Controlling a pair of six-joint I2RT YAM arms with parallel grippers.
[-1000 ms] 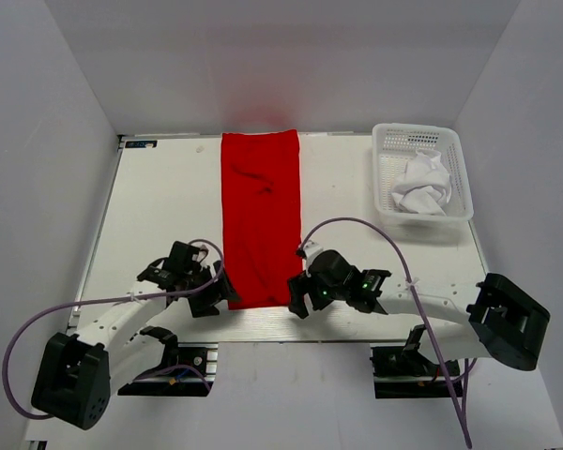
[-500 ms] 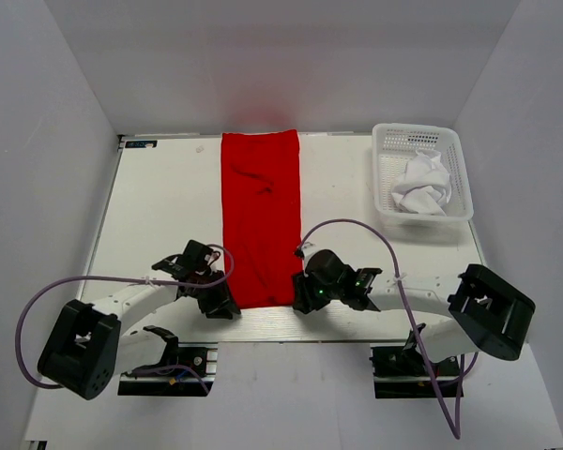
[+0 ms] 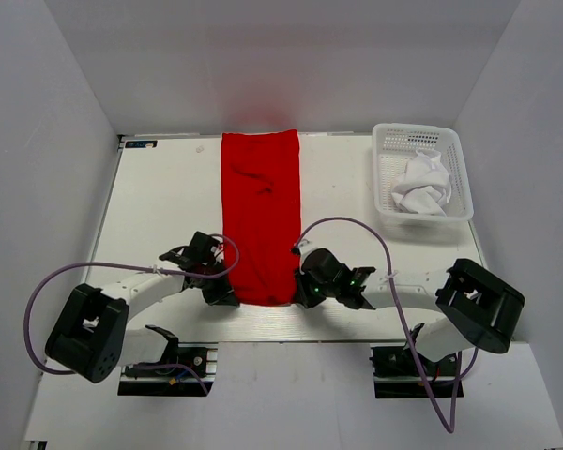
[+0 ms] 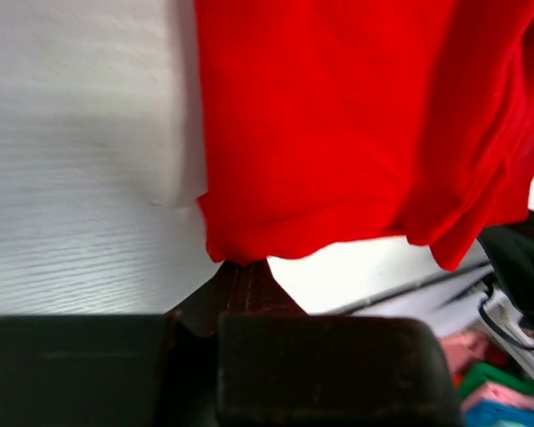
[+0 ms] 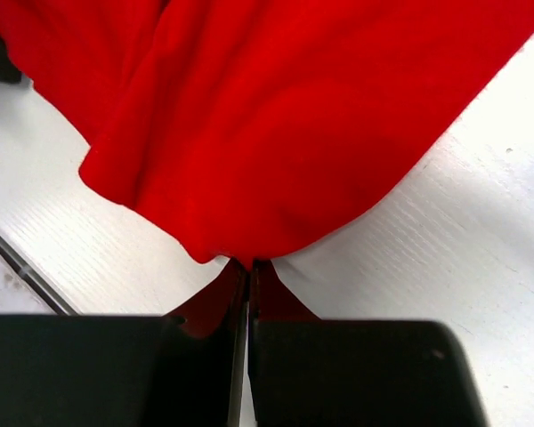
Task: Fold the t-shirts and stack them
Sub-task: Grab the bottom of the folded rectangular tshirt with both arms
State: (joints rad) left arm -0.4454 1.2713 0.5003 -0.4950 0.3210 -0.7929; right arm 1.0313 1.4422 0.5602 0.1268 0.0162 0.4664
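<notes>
Mid-fold, by the look of it, on the white, faintly grained counter (image 3: 159, 206). Red t-shirt (image 3: 260, 206): soft, matte, narrowed to a long strip. Right of it, rigid lattice basket (image 3: 374, 169) holding the crumpled white t-shirt (image 3: 420, 186). At its near corners, left hand (image 3: 220, 295) and right hand (image 3: 305, 292), each pressed together on the hem. Next, probably: lift both corners evenly and carry them toward its far end.
</notes>
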